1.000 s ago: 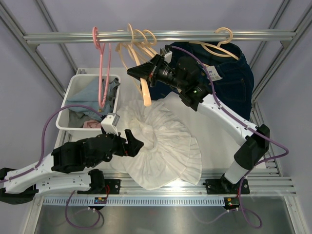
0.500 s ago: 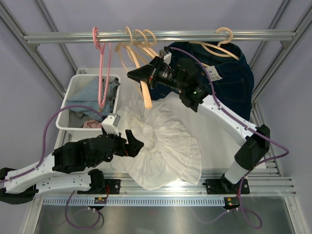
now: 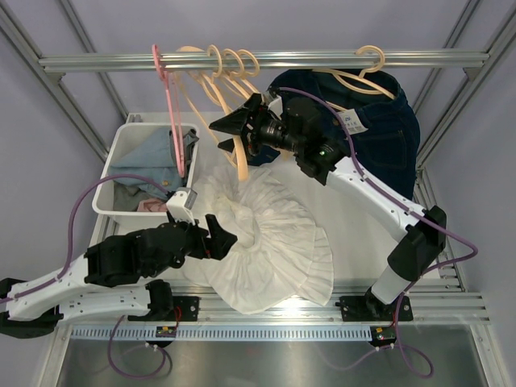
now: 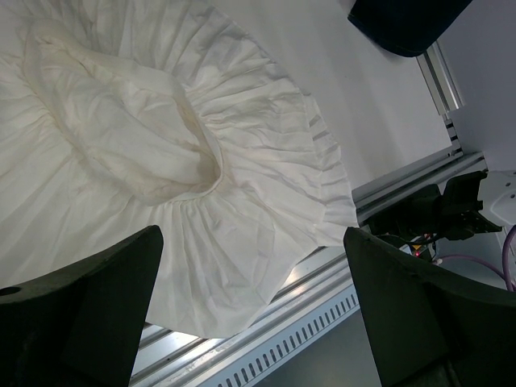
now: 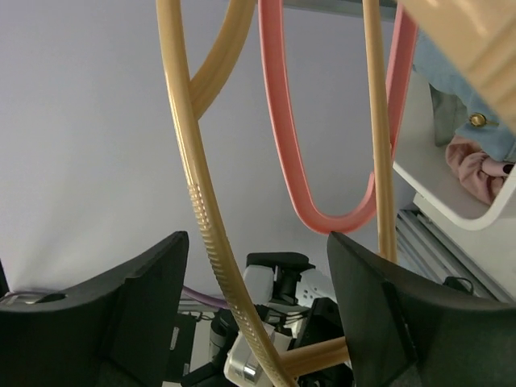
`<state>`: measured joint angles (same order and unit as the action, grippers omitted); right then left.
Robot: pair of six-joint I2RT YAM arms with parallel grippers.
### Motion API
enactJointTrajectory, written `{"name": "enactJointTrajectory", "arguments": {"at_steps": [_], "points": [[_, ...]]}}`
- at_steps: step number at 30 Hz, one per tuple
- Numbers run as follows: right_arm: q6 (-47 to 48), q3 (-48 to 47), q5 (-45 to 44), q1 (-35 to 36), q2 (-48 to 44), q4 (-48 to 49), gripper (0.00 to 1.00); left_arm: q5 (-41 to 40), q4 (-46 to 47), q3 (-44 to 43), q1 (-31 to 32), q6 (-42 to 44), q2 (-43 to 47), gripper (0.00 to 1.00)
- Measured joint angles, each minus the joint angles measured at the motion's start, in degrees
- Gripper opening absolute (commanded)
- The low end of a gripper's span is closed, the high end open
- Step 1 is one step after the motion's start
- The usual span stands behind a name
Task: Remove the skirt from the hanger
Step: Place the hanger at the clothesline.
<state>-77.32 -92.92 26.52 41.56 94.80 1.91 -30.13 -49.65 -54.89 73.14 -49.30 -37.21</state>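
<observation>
Nothing legible is showing in any of the three views. A white tag (image 3: 352,122) is hanging on the dark denim garment (image 3: 391,141) at the rail. It is carrying some dark print, but the print is showing too small and blurred from the top camera to read as letters, a brand or a number.

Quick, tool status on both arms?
Left tool: open, empty, over the white skirt.
Right tool: open, beige hanger between its fingers, not gripped.
</observation>
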Motion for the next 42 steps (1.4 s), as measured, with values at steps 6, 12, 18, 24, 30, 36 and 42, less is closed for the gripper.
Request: {"name": "enactJointTrajectory", "arguments": {"at_steps": [6, 12, 18, 24, 30, 36, 42], "points": [[6.16, -2.97, -1.44, -0.04, 0.00, -6.62, 0.86, 0.02, 0.11, 0.33, 0.00, 0.00, 0.00, 0.99], [16.83, -7.74, -5.09, -0.07, -0.39, -17.03, 0.87, 0.00, 0.44, 0.85, 0.00, 0.00, -1.01, 0.99], [27.36, -9.60, -11.61, -0.09, -2.95, -24.13, 0.90, 0.00, -0.37, 0.35, 0.00, -0.02, -7.39, 0.99], [36.57, -11.39, -17.40, 0.04, -4.33, -29.07, 0.99, -0.07, -2.23, -1.81, 0.00, -0.28, -15.56, 0.99], [43.54, -13.55, -21.81, 0.87, -4.31, -33.46, 0.99, 0.17, -3.91, -2.29, 0.00, -0.68, -19.15, 0.99], [49.62, -15.50, -24.68, 1.42, -3.87, -36.65, 1.00, 1.99, -2.56, -2.29, 0.00, 0.04, -19.58, 0.99], [56.89, -14.75, -26.49, 1.42, -2.34, -41.35, 0.99, 4.20, 0.24, -2.29, 0.00, 1.57, -19.58, 0.99]]}}
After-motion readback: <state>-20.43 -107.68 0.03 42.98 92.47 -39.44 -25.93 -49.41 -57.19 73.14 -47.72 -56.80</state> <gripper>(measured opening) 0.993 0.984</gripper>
